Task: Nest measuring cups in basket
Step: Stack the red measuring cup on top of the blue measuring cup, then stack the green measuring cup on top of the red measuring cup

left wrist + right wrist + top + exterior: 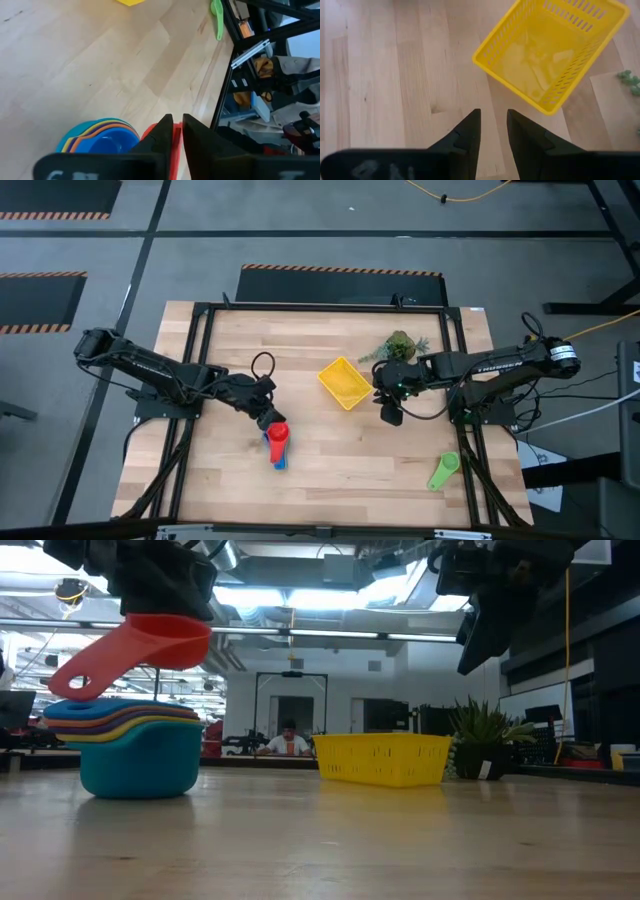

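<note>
A red measuring cup (150, 640) hangs tilted just over a stack of nested measuring cups (140, 755), whose outermost cup is light blue and stands on its base on the table. My left gripper (173, 134) is above that stack, shut on the red cup. The yellow basket (343, 382) stands on the table past its middle. My right gripper (493, 127) hovers open just to the basket's near right, with only bare wood between its fingers. A green measuring cup (445, 470) lies alone near the table's right front corner. My left gripper pinches the red cup at its bowl end (176, 146) between its two fingers, slanting down from the table's left. The gripper's own body hides the exact spot. The cup is tilted, its flat handle (75, 683) sloping down to the stack's rim; whether it touches, I cannot tell.
A green potted plant stands behind the basket toward the far right. A black frame rail (458, 360) runs around the tabletop. Bare wood stretches between the stack and the basket and along the near edge.
</note>
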`<action>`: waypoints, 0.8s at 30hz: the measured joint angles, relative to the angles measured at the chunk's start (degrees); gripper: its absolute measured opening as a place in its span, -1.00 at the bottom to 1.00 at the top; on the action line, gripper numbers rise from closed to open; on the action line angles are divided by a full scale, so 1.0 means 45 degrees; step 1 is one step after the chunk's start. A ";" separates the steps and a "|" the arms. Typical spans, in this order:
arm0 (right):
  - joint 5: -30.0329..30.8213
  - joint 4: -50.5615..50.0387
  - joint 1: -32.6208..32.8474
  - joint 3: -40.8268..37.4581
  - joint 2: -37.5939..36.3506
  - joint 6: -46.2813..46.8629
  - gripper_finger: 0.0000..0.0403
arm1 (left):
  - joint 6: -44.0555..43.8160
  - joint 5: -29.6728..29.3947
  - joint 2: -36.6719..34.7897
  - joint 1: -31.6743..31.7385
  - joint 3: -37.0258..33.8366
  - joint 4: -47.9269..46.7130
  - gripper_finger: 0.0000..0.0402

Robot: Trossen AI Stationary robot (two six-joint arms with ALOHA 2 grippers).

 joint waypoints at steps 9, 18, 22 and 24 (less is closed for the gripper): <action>0.0000 0.0000 0.0001 -0.0002 0.0005 0.0000 -0.51 | 0.0000 -0.0054 0.0000 0.0000 0.0000 -0.0908 -0.60; 0.0000 0.0000 0.0000 0.0002 0.0005 0.0000 -0.51 | 0.0005 -0.0096 0.0000 0.0000 0.0000 -0.1341 -0.56; 0.0000 0.0000 0.0000 0.0002 0.0005 0.0000 -0.51 | 0.0019 -0.0508 0.0000 0.0000 0.0000 -0.1336 -0.56; 0.0000 0.0000 0.0000 0.0003 0.0005 0.0000 -0.51 | 0.0024 -0.0933 0.0000 0.0000 0.0000 -0.1331 -0.56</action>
